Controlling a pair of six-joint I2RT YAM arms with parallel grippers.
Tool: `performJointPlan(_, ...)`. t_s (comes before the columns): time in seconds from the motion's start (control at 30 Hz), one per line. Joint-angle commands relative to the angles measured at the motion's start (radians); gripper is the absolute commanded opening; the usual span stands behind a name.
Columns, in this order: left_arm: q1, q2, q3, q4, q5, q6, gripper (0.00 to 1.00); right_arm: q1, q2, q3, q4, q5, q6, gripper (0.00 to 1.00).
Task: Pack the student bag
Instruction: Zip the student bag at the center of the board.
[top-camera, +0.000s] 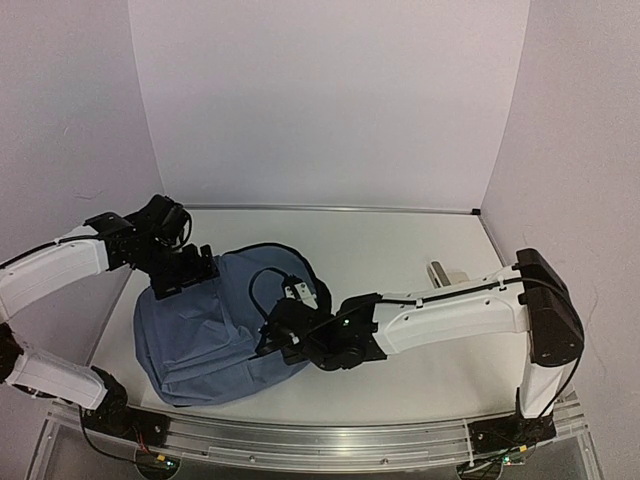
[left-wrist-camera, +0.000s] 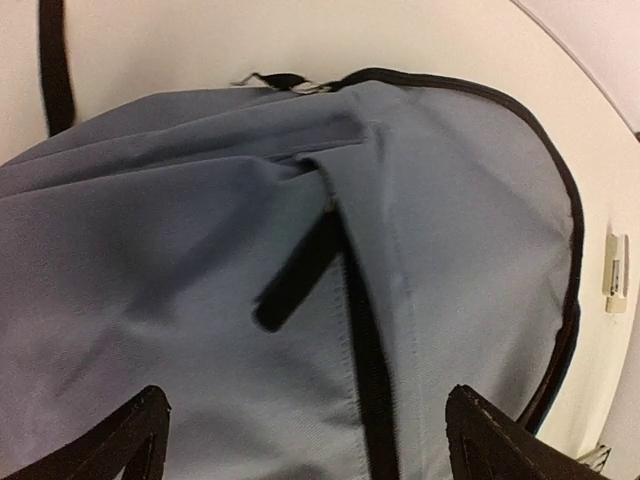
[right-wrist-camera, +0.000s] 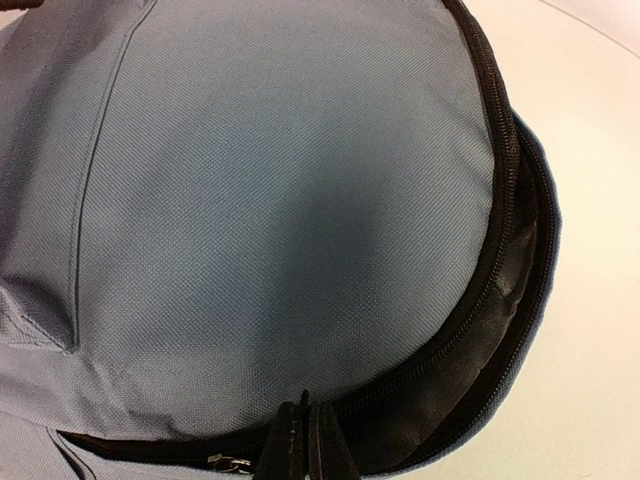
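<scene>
Three white walls (top-camera: 330, 100) enclose the table (top-camera: 400, 240) under the student bag (top-camera: 200, 330); left gripper (left-wrist-camera: 305, 410) gaping, right gripper (right-wrist-camera: 305, 425) closed.

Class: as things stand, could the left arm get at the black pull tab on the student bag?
Probably yes. The left gripper hangs open right over the student bag, and the black pull tab lies bare on the fabric ahead of it. The right gripper, shut, sits at another edge.
</scene>
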Motion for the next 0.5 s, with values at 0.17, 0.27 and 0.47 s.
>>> performJointPlan(0.17,0.102,-0.245,-0.1,-0.251,-0.114,-0.29,1.0,-0.007,-0.058,-0.041,0.069,0.019,-0.022,0.0)
performJointPlan(0.27,0.106,-0.291,-0.121,-0.312,-0.17,-0.352,1.0,-0.007,-0.067,-0.044,0.084,0.016,-0.025,0.0)
performJointPlan(0.47,0.122,-0.287,-0.2,-0.269,-0.109,-0.364,0.88,-0.009,-0.072,-0.036,0.109,0.013,-0.032,0.0)
